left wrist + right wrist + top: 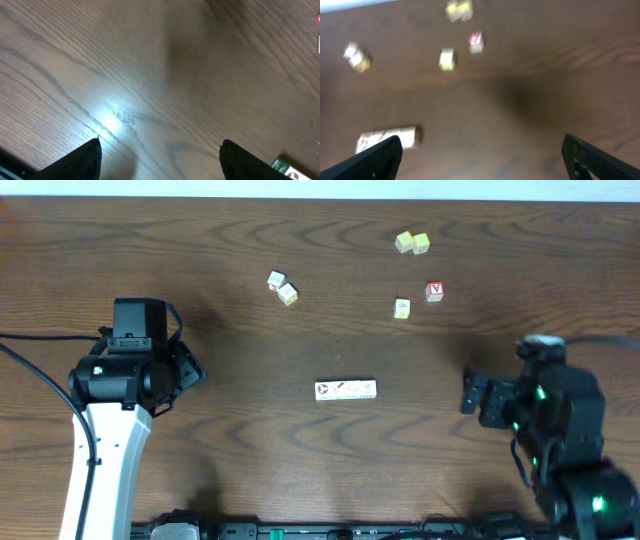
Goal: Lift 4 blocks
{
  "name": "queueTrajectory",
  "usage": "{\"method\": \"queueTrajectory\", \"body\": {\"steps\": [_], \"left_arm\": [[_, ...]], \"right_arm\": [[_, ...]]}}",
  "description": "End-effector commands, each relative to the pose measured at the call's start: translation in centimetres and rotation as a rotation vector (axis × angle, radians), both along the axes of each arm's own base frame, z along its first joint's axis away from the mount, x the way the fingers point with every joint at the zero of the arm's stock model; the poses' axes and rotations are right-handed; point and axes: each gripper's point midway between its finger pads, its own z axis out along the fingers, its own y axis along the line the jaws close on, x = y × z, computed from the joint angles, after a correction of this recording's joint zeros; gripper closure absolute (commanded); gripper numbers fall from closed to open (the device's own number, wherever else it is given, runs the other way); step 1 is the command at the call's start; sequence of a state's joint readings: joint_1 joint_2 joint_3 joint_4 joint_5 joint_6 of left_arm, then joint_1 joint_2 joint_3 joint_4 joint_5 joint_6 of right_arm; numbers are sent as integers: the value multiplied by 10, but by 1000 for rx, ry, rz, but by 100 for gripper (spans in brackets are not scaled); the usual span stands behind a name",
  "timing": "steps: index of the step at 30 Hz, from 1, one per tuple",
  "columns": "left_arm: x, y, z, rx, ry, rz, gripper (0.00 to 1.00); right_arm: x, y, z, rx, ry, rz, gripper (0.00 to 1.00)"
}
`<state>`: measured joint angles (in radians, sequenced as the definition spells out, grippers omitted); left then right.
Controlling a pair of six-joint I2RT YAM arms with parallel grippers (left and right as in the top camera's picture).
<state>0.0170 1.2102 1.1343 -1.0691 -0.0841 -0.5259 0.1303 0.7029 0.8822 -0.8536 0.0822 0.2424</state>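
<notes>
1. The left arm (108,450) has a long white link, with a round black joint housing at its 12 o'clock end.
2. A small green light (98,370) glows on that housing, and a boxy black unit sits beyond it.
3. A thin black cable (50,336) leaves the housing toward 9 o'clock.
4. The right arm (570,430) is black all over, with green lights and a pale grey cap at 12 o'clock.
5. The left gripper (161,141) and right gripper (482,137) have matte black, tapering fingers.

You have a dark wood-grain table (250,440). On its far side you'll find two yellow-topped cubes (412,243) touching, a red-faced cube (434,291) nearer in (a yellowish cube (402,308) just beside it), and another touching pair (282,287) further left.
</notes>
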Motion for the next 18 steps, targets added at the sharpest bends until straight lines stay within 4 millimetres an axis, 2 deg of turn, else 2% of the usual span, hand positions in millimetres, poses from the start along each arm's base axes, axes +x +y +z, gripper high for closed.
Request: {"method": "queueTrajectory", "body": {"steps": [1,4,8,18], "left_arm": [[2,3,5,10,-10,7,24],[2,3,5,10,-10,7,24],[2,3,5,10,-10,7,24],[2,3,5,10,-10,7,24]], "right_arm": [[-7,-19,-16,-49,-120,-41,1],[-6,-26,-28,-77,-308,-55,1],[-2,-33,-41,-76,-455,-91,1],[3,-35,-55,-68,-648,-107,1]]}}
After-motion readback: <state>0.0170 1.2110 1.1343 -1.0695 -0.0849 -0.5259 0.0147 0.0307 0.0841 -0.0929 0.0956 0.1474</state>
